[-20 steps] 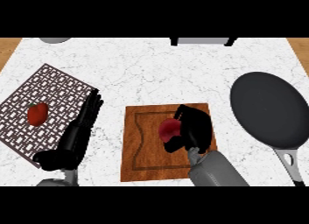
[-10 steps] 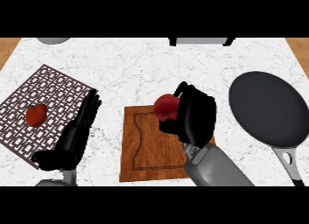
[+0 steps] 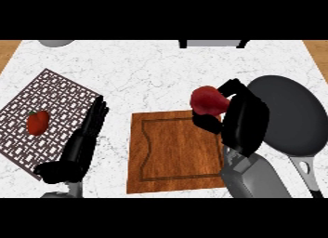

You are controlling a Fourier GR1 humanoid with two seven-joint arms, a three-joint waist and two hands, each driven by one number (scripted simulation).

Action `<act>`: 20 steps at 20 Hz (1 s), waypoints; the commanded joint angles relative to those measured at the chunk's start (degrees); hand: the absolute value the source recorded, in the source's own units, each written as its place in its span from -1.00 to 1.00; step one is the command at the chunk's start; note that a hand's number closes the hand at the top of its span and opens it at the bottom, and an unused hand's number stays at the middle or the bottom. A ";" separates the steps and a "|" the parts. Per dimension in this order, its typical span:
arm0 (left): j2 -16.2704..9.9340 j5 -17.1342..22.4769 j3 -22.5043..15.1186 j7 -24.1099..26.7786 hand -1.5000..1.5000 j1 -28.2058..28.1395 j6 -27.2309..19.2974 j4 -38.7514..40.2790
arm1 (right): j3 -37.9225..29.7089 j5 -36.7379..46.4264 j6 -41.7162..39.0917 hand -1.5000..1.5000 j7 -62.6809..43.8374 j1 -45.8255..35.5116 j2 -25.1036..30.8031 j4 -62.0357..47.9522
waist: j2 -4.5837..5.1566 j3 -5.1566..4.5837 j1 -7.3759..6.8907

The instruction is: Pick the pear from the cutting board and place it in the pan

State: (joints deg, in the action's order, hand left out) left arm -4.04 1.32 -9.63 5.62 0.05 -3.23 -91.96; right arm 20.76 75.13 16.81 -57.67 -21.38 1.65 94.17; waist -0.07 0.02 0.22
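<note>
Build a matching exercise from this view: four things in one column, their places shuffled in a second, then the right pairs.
Things:
1. pear
2. pan
3. small red fruit
4. left hand

Places:
A. on the patterned mat at the view's left
B. held in the right hand, near the cutting board's far right corner
C. stretched out open between the mat and the board
D. at the counter's right side, handle toward the robot

Pairs: 1-B, 2-D, 3-A, 4-C
</note>
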 commanded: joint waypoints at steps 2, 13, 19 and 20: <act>2.14 -1.12 -0.16 0.44 0.00 1.41 -1.74 2.94 | -7.24 -1.75 8.05 1.00 0.58 3.72 0.94 0.31 | 0.15 0.00 0.05; 0.91 -1.46 -0.67 -0.64 0.00 -1.13 -0.15 -1.45 | -22.56 -4.29 24.66 1.00 16.47 3.94 13.81 -17.60 | 0.18 0.03 -0.72; 0.83 -0.93 0.37 0.80 0.00 0.99 1.23 1.71 | -30.51 -22.20 32.53 1.00 31.30 -2.69 20.57 -31.87 | 0.33 0.06 -0.98; 3.09 -2.36 -1.44 3.20 0.00 0.66 -0.18 3.02 | -31.42 -21.95 34.84 1.00 32.23 -5.14 19.90 -36.34 | 0.42 0.07 -1.17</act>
State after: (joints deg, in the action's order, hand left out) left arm -2.73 0.20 -9.47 5.86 1.78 -2.84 -90.37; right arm -6.76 59.76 45.94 -32.38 -22.22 18.74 67.80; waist 0.25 0.07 -0.61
